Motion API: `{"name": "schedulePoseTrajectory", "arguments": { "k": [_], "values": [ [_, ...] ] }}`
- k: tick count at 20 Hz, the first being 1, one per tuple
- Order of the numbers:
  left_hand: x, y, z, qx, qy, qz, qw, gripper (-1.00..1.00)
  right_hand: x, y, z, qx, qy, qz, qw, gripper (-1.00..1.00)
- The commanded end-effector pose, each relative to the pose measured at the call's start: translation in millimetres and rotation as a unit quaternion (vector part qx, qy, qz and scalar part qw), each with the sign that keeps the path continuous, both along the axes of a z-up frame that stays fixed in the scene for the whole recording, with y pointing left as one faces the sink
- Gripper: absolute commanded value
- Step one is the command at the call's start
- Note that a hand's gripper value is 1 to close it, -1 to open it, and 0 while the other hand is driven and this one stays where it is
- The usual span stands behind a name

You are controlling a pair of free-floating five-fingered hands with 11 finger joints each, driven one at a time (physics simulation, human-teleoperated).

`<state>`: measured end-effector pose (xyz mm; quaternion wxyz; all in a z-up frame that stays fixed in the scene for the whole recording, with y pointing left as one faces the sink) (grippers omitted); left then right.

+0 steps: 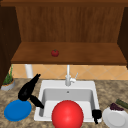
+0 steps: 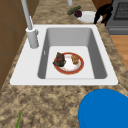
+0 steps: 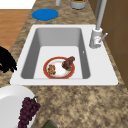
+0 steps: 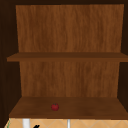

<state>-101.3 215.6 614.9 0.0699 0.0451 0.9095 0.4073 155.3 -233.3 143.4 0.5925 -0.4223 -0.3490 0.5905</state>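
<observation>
My right hand (image 1: 96, 115) hovers with fingers curled, gripping nothing, at nine o'clock of the round white plate (image 1: 115, 119). My left hand (image 1: 28, 90), fingers straight, floats above the flat blue plate (image 1: 17, 110). Nothing lifted yet.

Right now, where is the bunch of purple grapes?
The bunch of purple grapes sits on the round white plate on the counter right of the sink, near the right hand.

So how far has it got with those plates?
Already down: a red-rimmed plate of food lies in the sink. In hand: nothing is gripped; the left hand hovers open near the blue plate, the right hand sits by the white plate with grapes. Left: the food is still on both plates.
</observation>
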Motion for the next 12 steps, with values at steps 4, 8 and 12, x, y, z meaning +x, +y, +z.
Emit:
{"name": "schedulePoseTrajectory", "arguments": {
  "k": [4, 8, 12],
  "values": [
    [0.0, 0, 0, 0.075, 0.004, 0.01, 0.9972, -1.0, 0, 0, 0, 0.0, 0.0, 0.0, 1.0, 0.0],
    [0.0, -3, 6, 0.09, 0.002, 0.011, 0.9958, -1.0, 0, 0, 0, 0.0, 0.0, 0.0, 1.0, 0.0],
    [-6.5, -17, 40, 0.05, -0.012, 0.0, 0.9987, -1.0, 0, 0, 0, 0.0, 0.0, 0.0, 1.0, 0.0]
  ]
}}
